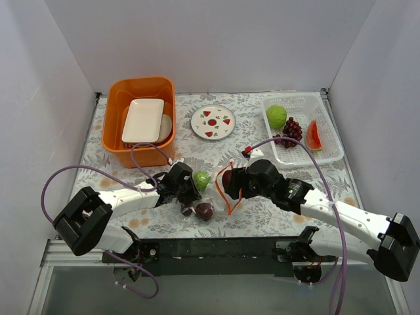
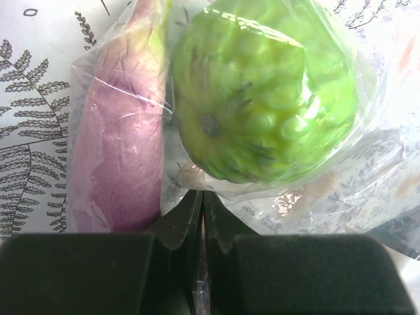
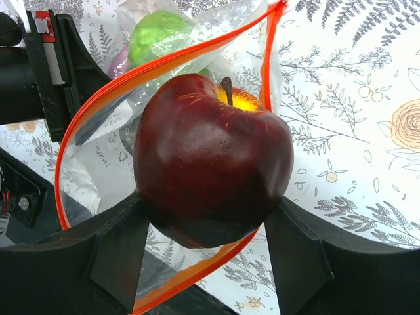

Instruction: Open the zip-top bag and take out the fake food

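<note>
- Nearest the arm bases, a dark purple piece (image 1: 205, 210) rests on the fern-print table (image 1: 282, 213). Whether bag film covers it is unclear from above.
- The left end effector (image 2: 201, 216) is pinched together on a fold of the zip-top bag (image 2: 374, 167), seemingly anchoring its closed end so the mouth faces the other arm. A bumpy green fruit (image 2: 262, 98) and a pale purple piece (image 2: 121, 157) sit inside, just past the fingertips.
- The right end effector (image 3: 210, 230) is clamped on a dark red apple (image 3: 210, 151) at the bag's mouth. The orange zip strip (image 3: 58, 190) loops open closely around it, the tight edge to clear.
- Bare table to the right of the bag offers room to draw the apple out.
- Farther back, a clear tray (image 1: 308, 155) holding a green ball (image 1: 276, 116), grapes (image 1: 291, 130) and a red slice (image 1: 314, 136) looks the likely drop-off. The strawberry plate (image 1: 213, 122) and orange bin (image 1: 118, 98) stand well apart.
</note>
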`<move>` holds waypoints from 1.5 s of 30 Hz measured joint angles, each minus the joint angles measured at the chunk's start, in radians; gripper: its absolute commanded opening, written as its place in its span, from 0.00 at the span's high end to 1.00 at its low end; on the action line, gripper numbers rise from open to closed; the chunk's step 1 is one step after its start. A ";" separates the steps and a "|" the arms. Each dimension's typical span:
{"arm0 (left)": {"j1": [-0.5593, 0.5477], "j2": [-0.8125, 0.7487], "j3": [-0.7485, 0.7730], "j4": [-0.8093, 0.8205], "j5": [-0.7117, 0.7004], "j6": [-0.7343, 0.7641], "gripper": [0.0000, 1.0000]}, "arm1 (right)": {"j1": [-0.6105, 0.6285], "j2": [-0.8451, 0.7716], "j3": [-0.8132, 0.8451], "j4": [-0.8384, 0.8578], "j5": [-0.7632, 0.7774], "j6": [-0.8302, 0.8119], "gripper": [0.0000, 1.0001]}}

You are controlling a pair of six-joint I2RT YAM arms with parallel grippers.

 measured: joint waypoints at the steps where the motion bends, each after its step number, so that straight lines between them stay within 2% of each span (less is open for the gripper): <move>1: 0.000 0.000 0.000 0.000 0.000 0.000 0.96 | 0.000 -0.004 0.000 -0.003 0.003 -0.001 0.69; 9: 0.000 0.000 0.000 0.000 0.000 0.000 0.96 | 0.000 -0.048 0.018 -0.066 0.030 -0.009 0.68; 17: 0.000 0.000 0.000 -0.001 0.000 0.000 0.96 | -0.002 -0.089 0.110 -0.152 0.090 -0.024 0.68; 21: 0.000 0.000 0.000 0.000 0.000 0.000 0.96 | -0.046 -0.090 0.148 -0.186 0.103 -0.044 0.68; 23: 0.000 -0.001 0.000 0.000 0.000 0.000 0.96 | -0.106 -0.090 0.161 -0.200 0.098 -0.059 0.68; 28: 0.000 -0.002 0.000 -0.002 0.001 0.003 0.96 | -0.395 -0.072 0.206 -0.210 0.016 -0.130 0.68; 33: 0.001 -0.004 0.000 -0.003 0.003 0.008 0.96 | -0.687 0.037 0.289 -0.181 -0.089 -0.187 0.67; 36: 0.001 -0.009 0.000 -0.007 0.011 0.012 0.96 | -0.822 0.149 0.335 -0.143 -0.138 -0.204 0.65; 43: 0.001 -0.034 0.000 -0.030 0.024 0.024 0.96 | -0.970 0.494 0.556 -0.091 -0.171 -0.204 0.57; 44: 0.001 -0.039 0.000 -0.034 0.024 0.027 0.96 | -0.982 0.534 0.585 -0.084 -0.175 -0.202 0.54; 45: 0.001 -0.043 0.000 -0.037 0.024 0.028 0.96 | -0.992 0.575 0.615 -0.084 -0.181 -0.200 0.46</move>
